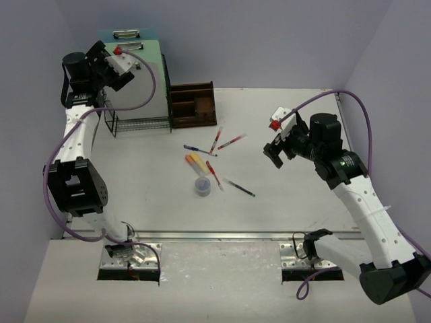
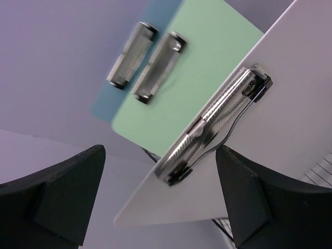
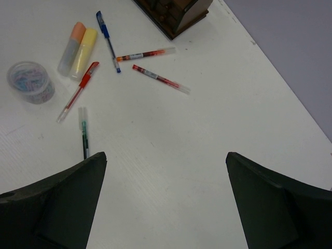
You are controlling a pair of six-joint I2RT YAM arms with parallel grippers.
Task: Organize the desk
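Left jaws hang wide apart up by the rack (image 1: 138,126), gripping nothing. The white clipboard's (image 2: 290,104) metal clip sits between them, apparently untouched, and the board's far side runs out of the wrist view. Behind it are a green clipboard (image 2: 207,62) and a blue clipboard (image 2: 106,104), the blue one mostly covered, so three boards.

Right jaws spread wide above the bench (image 1: 269,208), nothing in them. The bench fills the middle of the top view, rail at its near edge.

The tray (image 1: 192,104) is cropped in the right wrist view. There the green pen (image 3: 84,136) slips behind a jaw.

Count:
- five pens: one blue pen (image 3: 107,39), three red pens (image 3: 145,53), one green
- two highlighters: orange highlighter (image 3: 71,46), yellow highlighter (image 3: 84,49)
- one tub (image 3: 30,82), contents blurry, possibly paper clips
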